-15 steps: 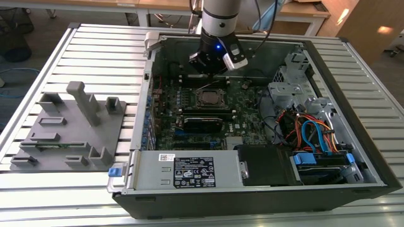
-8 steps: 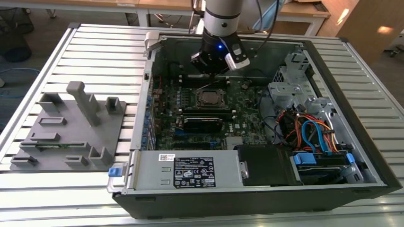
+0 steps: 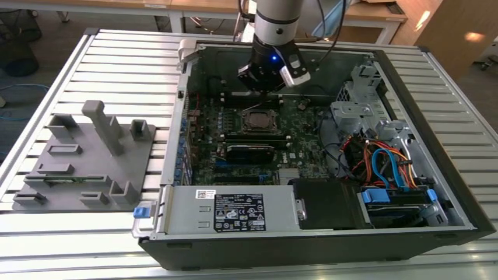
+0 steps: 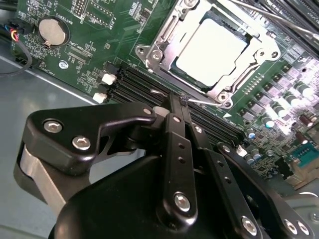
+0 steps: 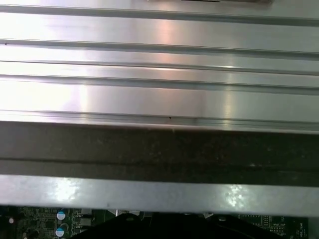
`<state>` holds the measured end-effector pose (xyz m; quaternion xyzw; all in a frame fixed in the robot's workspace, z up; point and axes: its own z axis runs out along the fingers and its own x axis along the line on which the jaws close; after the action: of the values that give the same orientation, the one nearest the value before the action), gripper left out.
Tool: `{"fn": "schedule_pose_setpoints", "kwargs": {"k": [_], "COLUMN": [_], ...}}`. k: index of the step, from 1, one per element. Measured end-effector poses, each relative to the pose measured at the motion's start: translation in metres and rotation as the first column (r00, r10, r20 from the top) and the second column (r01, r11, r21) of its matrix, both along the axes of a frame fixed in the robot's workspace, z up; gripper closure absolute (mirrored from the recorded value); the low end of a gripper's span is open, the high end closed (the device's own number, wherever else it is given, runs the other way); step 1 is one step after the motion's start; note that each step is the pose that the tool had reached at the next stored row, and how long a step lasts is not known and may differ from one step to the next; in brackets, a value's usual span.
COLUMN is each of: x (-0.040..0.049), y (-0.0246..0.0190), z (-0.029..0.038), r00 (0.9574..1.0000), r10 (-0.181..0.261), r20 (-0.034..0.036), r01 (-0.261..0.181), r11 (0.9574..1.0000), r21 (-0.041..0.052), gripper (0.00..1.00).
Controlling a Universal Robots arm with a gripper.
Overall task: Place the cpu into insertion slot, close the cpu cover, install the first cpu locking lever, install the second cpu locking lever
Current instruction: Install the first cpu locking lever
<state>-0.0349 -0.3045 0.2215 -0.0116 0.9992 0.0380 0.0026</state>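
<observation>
The cpu, a dull silver square, lies in the insertion slot on the green motherboard. The cpu cover, a silver frame, is folded down flat around the chip. In the exterior view the slot sits mid-board inside the open case. My gripper hangs just beside the slot, its black fingers pressed together. Its tips rest against a thin wire locking lever that runs along the slot's near edge. Another thin rod crosses the slot's far side. In the exterior view the gripper hangs just behind the slot.
Long black memory slots run under the fingertips, and a coin battery sits nearby. The black labelled power supply box, drive cage and coloured cables fill the case. A grey fixture tray stands at the exterior view's left.
</observation>
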Motion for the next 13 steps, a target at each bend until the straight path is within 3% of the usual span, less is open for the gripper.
{"fn": "schedule_pose_setpoints", "kwargs": {"k": [13], "x": [0.006], "y": [0.0], "z": [-0.0108], "r00": [1.0], "r10": [0.0], "r20": [-0.0001], "r01": [0.0], "r11": [1.0], "r21": [-0.0002], "gripper": [0.9]}}
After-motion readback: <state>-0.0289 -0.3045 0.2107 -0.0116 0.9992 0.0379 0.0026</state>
